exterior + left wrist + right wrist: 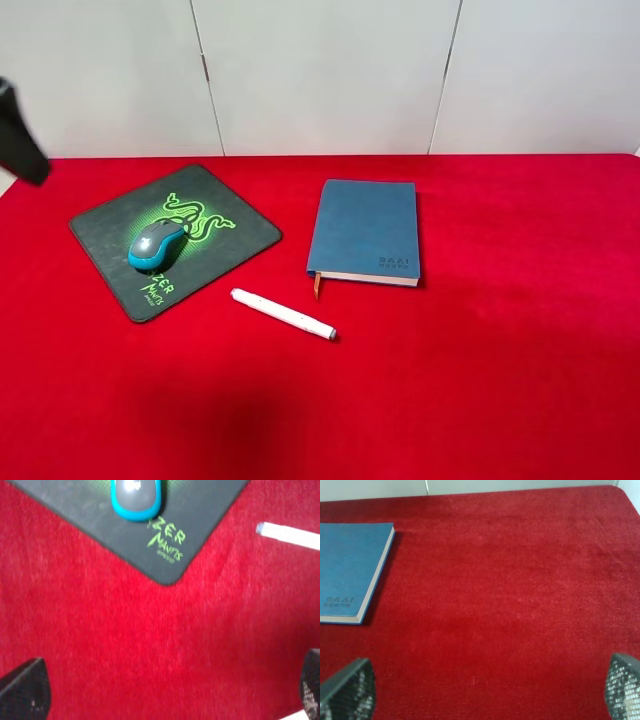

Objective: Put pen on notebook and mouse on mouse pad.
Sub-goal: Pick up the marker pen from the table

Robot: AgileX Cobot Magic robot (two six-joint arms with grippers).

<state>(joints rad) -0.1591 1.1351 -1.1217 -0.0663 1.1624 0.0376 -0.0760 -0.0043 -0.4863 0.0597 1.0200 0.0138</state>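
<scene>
The red surface [500, 390] bears the pad [240, 232] and notebook [365, 222]. The mouse [157, 245] sits on the pad, so that half looks done. The pen [283, 314] lies on cloth near the notebook. The left end effector [167, 692] and right end effector [490, 687] are spread wide and empty.

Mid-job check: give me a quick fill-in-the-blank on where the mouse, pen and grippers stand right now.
1. The mouse sits on the ____.
2. The pen lies on the red cloth, not yet on the ____.
3. The left gripper and right gripper are both ____, holding nothing.
Missing words: mouse pad; notebook; open.
</scene>
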